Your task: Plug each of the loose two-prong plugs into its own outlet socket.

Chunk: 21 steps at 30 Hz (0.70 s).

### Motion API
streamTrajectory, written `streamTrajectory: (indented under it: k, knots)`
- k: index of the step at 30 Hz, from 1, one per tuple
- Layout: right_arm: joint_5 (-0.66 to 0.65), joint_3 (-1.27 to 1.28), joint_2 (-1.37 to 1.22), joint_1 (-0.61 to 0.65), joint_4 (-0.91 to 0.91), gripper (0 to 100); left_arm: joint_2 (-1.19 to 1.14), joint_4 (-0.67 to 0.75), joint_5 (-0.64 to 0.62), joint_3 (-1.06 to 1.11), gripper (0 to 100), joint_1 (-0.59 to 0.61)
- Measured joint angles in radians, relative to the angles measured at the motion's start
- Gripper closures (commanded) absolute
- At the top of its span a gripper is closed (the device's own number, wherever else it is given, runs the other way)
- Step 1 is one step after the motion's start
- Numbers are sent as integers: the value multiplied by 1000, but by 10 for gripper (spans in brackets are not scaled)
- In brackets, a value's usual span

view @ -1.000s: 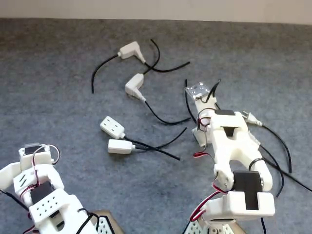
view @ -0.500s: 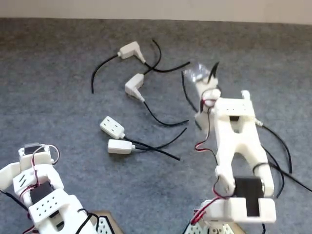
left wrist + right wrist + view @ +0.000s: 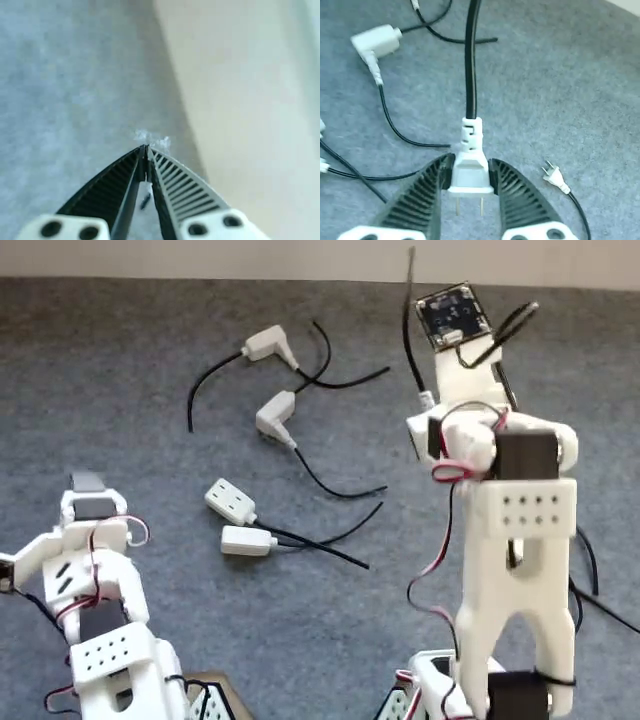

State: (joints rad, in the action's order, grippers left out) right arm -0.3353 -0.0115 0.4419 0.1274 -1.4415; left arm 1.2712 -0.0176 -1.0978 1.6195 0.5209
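We hold the white moulded-plastic two-prong plug point(image 3: 469, 175) in the right tool point(image 3: 470, 162), lifted over the grey felt-like tabletop point(image 3: 580, 75). Ribbed black pads point(image 3: 425, 195) clamp its smooth flat sides. Its stiff black cord point(image 3: 470, 60) runs away from the wrist, and the thin metal prongs point(image 3: 481, 206) point back toward it. We judge this risky: so turned, the prongs cannot meet a white oblong outlet socket point(image 3: 231, 500), and the cord's pull may twist the slick body. The left tool point(image 3: 146, 152) is pinched together, empty.
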Motion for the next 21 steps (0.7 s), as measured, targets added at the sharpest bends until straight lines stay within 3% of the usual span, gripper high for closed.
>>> streamTrajectory:
  k: [4,11,17,21]
  knots:
    - [52,0,89,80,-15,990,-2,-25,32,-98,994,-135]
    - [163,0,296,150,-15,990,-2,-249,315,-321,994,-425]
    - [264,-2,439,175,-15,990,-2,-249,499,-359,994,-730]
    - [293,8,503,219,-15,990,-2,-161,612,-338,994,-902]
